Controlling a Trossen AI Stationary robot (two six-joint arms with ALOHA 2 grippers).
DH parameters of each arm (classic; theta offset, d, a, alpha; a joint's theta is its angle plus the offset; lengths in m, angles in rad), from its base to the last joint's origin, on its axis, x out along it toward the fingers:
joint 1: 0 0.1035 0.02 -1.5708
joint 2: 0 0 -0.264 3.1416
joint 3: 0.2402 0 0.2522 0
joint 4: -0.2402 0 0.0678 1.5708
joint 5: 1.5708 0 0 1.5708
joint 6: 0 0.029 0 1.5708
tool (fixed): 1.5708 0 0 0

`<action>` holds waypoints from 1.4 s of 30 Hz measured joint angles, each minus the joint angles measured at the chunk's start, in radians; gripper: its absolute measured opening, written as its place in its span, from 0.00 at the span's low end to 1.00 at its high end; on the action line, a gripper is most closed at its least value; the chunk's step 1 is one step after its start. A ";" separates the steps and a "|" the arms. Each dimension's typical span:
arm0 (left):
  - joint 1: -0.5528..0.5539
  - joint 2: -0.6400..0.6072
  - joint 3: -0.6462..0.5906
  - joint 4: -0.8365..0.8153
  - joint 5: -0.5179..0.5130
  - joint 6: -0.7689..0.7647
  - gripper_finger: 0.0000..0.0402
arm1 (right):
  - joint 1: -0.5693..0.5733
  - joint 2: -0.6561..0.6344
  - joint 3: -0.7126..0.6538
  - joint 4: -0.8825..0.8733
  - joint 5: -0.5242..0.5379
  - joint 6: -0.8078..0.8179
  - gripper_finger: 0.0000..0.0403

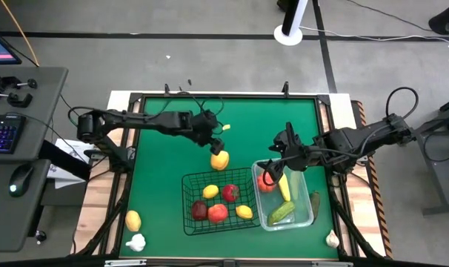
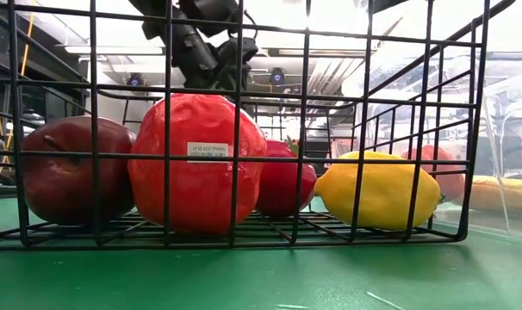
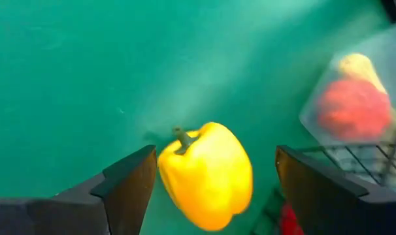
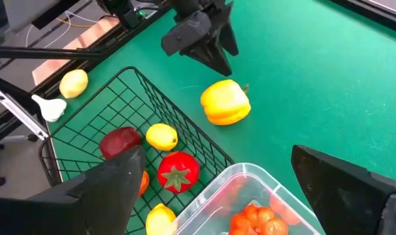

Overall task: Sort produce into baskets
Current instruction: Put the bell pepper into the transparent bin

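Note:
A yellow bell pepper (image 1: pixel 219 159) lies on its side on the green mat, just beyond the far edge of the black wire basket (image 1: pixel 187 211). My left gripper (image 1: pixel 210 139) is open above and a little beyond the pepper (image 3: pixel 208 176); the fingers are not yet around it. My right gripper (image 1: pixel 273 165) is open and empty over the far end of the clear tub (image 1: pixel 307 215). The tub holds a tomato (image 1: pixel 267 181), a piece of corn (image 1: pixel 284 185) and a cucumber (image 1: pixel 281 213). The basket holds lemons, a tomato and apples.
A lemon (image 1: pixel 133 220) and a garlic (image 1: pixel 136 242) lie on the mat left of the basket. Another cucumber (image 1: pixel 315 200) and a garlic (image 1: pixel 332 239) lie right of the tub. The mat's far half is mostly bare green.

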 joint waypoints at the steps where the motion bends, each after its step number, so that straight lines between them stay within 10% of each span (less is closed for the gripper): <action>1: -0.016 0.004 0.000 -0.001 -0.035 -0.020 0.75 | 0.000 0.000 0.000 -0.005 0.000 0.000 0.94; 19: -0.116 0.143 0.001 0.015 -0.155 -0.175 0.75 | 0.000 0.000 -0.014 -0.040 0.030 0.000 0.94; 36: -0.119 0.279 0.006 0.182 -0.057 -0.173 0.74 | 0.000 0.000 -0.045 -0.040 0.041 0.027 0.94; 42: -0.123 0.279 0.006 0.188 -0.065 -0.115 0.51 | 0.000 0.000 -0.045 -0.034 0.048 0.030 0.94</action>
